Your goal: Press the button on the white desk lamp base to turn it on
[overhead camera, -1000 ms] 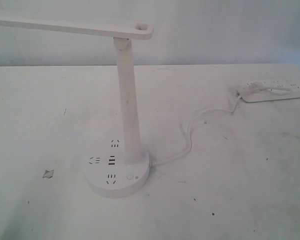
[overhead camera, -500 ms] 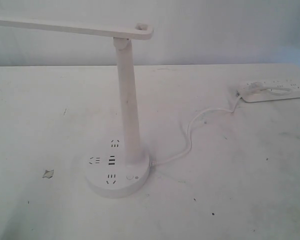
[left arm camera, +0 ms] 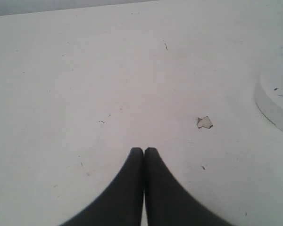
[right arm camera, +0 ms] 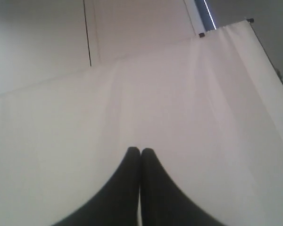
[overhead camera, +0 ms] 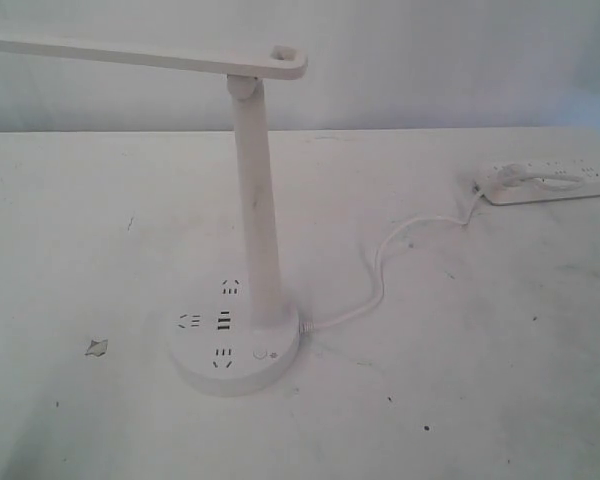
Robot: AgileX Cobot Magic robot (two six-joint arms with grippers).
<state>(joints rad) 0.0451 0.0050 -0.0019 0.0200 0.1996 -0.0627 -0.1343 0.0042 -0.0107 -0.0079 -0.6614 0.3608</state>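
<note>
Sitting flat, the stiff base (overhead camera: 235, 378) looks steady; its button (overhead camera: 260, 353) wants a light downward tap. Left gripper (left arm camera: 144, 151) and right gripper (right arm camera: 140, 151) are both pinched together.

Exterior view: lamp head (overhead camera: 140, 55) runs off the left edge, its far end unseen. Power strip (overhead camera: 555, 185), upper right, is cut by the right edge. Button (overhead camera: 260, 353) on the white desk lamp base (overhead camera: 195, 365): marking too small to tell. Left wrist view: only an arc of the base shows. Left tool (left arm camera: 144, 150) and right tool (right arm camera: 140, 150): bodies cut off at the frame edge.
</note>
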